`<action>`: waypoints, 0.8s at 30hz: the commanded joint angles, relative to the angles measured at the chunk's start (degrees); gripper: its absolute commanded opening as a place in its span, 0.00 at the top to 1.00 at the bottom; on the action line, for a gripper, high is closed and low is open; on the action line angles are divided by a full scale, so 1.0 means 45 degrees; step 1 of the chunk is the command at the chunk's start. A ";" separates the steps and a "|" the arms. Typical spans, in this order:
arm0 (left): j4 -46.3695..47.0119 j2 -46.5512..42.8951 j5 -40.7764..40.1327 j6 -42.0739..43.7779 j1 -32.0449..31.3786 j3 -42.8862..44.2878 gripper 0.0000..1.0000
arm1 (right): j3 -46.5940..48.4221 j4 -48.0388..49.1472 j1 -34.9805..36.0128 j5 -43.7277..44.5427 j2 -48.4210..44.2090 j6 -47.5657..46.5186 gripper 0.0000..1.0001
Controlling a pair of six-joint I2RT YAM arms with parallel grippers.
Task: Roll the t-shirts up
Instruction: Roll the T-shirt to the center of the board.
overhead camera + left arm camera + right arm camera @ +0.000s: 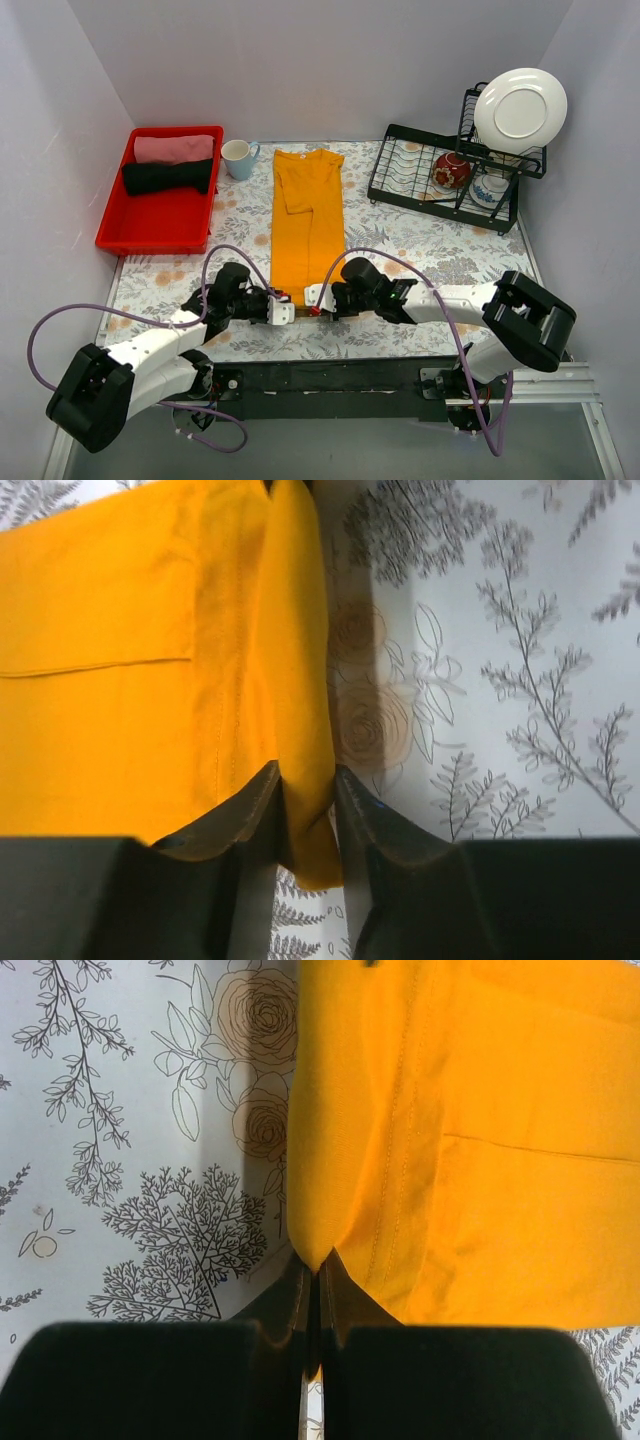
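The orange-yellow t-shirt (308, 215) lies folded into a long narrow strip down the middle of the floral tablecloth, neck at the far end. My left gripper (283, 311) is closing on the strip's near left corner; the left wrist view shows the cloth (150, 650) between the dark fingers (255, 805). My right gripper (313, 297) is shut on the near right corner; the right wrist view shows the hem (450, 1120) gathered into a point between the closed fingertips (335, 1280).
A red bin (160, 190) at the far left holds a rolled pink shirt (173, 148) and a rolled black shirt (168, 177). A pale mug (238, 157) stands beside it. A black dish rack (445, 180) with a white plate (520, 108) and bowls stands far right.
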 commanded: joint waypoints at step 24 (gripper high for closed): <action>-0.9303 0.2660 0.1827 -0.0985 0.0505 0.5484 1.00 | 0.5685 -0.9891 -0.3575 -0.5755 0.1325 -0.2435 0.99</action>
